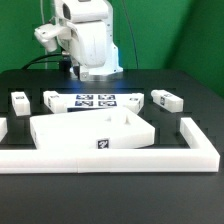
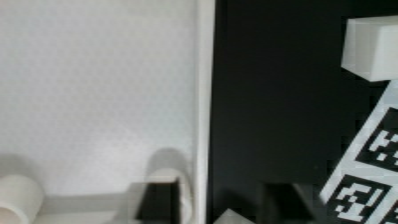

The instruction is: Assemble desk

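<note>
The white desk tabletop (image 1: 95, 130) lies flat in the middle of the table, raised rims up, with a tag on its front face. Short white legs lie behind it: two on the exterior view's left (image 1: 18, 100) (image 1: 52, 98) and two on its right (image 1: 132, 101) (image 1: 167, 99). The arm (image 1: 90, 40) stands at the back, well above the parts. In the wrist view my gripper (image 2: 231, 200) is open and empty. One dark finger (image 2: 169, 200) is over the tabletop's textured surface (image 2: 98, 90), the other over black table. A leg (image 2: 374, 50) shows beyond.
The marker board (image 1: 95, 101) lies behind the tabletop and its tags show in the wrist view (image 2: 365, 165). The long low white L-shaped rail (image 1: 110, 157) runs along the front and up the exterior view's right side. A green wall stands behind.
</note>
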Controlling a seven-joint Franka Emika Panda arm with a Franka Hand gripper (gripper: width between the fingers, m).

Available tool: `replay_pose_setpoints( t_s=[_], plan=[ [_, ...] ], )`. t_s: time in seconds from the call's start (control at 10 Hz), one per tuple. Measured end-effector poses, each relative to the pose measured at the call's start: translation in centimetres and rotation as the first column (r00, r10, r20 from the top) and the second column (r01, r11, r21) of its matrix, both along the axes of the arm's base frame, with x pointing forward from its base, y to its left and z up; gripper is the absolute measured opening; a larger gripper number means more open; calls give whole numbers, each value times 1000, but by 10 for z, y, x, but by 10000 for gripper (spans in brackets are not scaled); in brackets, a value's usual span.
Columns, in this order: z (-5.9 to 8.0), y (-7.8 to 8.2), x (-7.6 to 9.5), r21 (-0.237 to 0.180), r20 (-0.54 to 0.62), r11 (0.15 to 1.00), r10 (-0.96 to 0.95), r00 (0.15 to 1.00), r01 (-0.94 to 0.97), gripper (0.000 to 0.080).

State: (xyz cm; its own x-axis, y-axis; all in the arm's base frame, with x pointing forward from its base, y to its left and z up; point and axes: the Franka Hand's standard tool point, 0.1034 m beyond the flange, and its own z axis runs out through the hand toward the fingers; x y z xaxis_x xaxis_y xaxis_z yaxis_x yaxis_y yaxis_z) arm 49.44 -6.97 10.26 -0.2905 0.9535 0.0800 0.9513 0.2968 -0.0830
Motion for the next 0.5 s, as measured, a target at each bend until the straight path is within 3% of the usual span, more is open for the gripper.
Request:
replay_pose_setpoints(
  t_s=[0.1,0.2,0.3,0.4,0.5],
  plan=[
    [0,-1,0,0,-1,1000,-1,1000,1,370],
    [-4,-2,-1,1,11,1000,12,1000,-12,370],
    [-19,-9,-9,2,35,1000,27,999,-27,565],
    [-35,-14,-14,7,29,1000,20,999,-20,623],
    [-48,-17,-14,13,24,1000,10,1000,-11,623]
  ],
)
